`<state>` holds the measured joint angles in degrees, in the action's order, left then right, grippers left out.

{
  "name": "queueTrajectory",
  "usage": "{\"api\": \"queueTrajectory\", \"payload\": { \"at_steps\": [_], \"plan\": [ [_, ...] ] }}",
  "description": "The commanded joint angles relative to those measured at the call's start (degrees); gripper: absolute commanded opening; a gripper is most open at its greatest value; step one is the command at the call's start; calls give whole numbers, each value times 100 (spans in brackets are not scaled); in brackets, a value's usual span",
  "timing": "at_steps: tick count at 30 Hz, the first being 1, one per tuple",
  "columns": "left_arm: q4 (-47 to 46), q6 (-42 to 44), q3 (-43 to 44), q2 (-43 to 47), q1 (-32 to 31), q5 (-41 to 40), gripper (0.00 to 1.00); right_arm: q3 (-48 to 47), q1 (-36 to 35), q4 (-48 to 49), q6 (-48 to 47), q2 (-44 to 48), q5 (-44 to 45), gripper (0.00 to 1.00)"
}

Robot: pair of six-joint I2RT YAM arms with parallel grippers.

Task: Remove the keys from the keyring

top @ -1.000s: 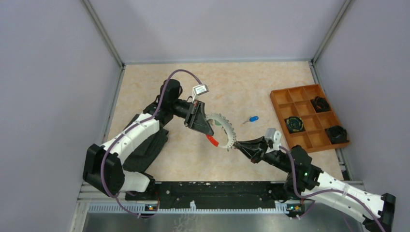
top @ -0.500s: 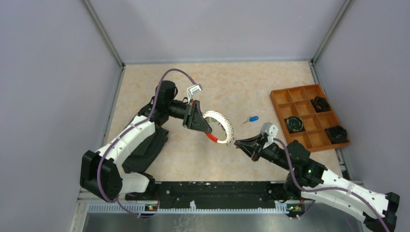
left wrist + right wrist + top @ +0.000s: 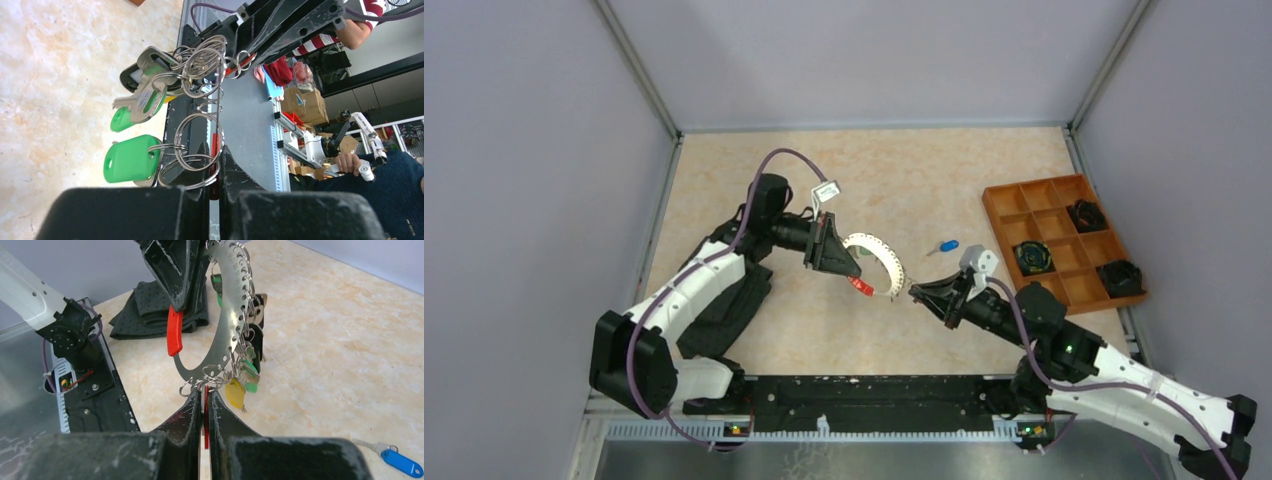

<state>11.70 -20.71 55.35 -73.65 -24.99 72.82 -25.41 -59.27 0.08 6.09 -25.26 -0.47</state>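
Beige marbled tabletop (image 3: 944,180), grey walls on three sides. All places given from the keyring (image 3: 886,262).

- Nearest the arm bases, well to the keyring's left: a crumpled black cloth (image 3: 734,300), lying under the left arm.
- Right gripper (image 3: 916,293) at the keyring's near-right end. Fingers pinched almost together on a thin red piece (image 3: 205,415) seen edge-on; cannot tell whether it is a key head. It hangs from small split rings at the band's lower tip.
- The keyring is held off the table between the two grippers. It is a flat grey perforated band, with a red sleeve at the near-left.
- Keys (image 3: 131,160) hang in a cluster from small split rings along the band. Green heads and one yellow are plain; the others are partly hidden.
- Left gripper (image 3: 844,262) on the keyring's left. Fingers narrow, clamped on the band at its red sleeve (image 3: 861,284).
- Blue key (image 3: 944,246) lies loose on the table, just beyond the keyring to the right, apart from it.
- Orange tray (image 3: 1084,303) well to the right; black coiled objects (image 3: 1033,258) sit in three of its compartments.
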Motion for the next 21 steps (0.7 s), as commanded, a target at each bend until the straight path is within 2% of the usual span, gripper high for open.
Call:
{"api": "queueTrajectory", "payload": {
  "at_steps": [1, 6, 8, 10, 12, 15, 18, 21],
  "plan": [
    [-189, 6, -271, -70, 52, -524, 0, -554, -76, -272, -83, -170, 145, 0],
    [-954, -498, -917, 79, 39, -1109, 7, -1100, -71, -926, -86, -692, 222, 0],
    [-1409, -730, -1225, 173, 38, -1387, 18, -1333, -76, -1265, -98, -975, 272, 0],
    [-1829, -1011, -1576, 285, 38, -1615, 22, -1555, -76, -1592, -127, -1267, 275, 0],
    [-2146, -1218, -1888, 375, 34, -1923, 32, -1774, -76, -1914, -169, -1551, 307, 0],
    [-2730, -1572, -2372, 512, 22, -2306, 41, -2061, -76, -2327, -250, -1975, 339, 0],
    [-2950, -1661, -2687, 638, -2, -2696, 56, -2223, -76, -2556, -332, -2241, 347, 0],
    [-2973, -1594, -2928, 780, -5, -3017, 62, -2368, -76, -2729, -397, -2474, 297, 0]
  ]
}}
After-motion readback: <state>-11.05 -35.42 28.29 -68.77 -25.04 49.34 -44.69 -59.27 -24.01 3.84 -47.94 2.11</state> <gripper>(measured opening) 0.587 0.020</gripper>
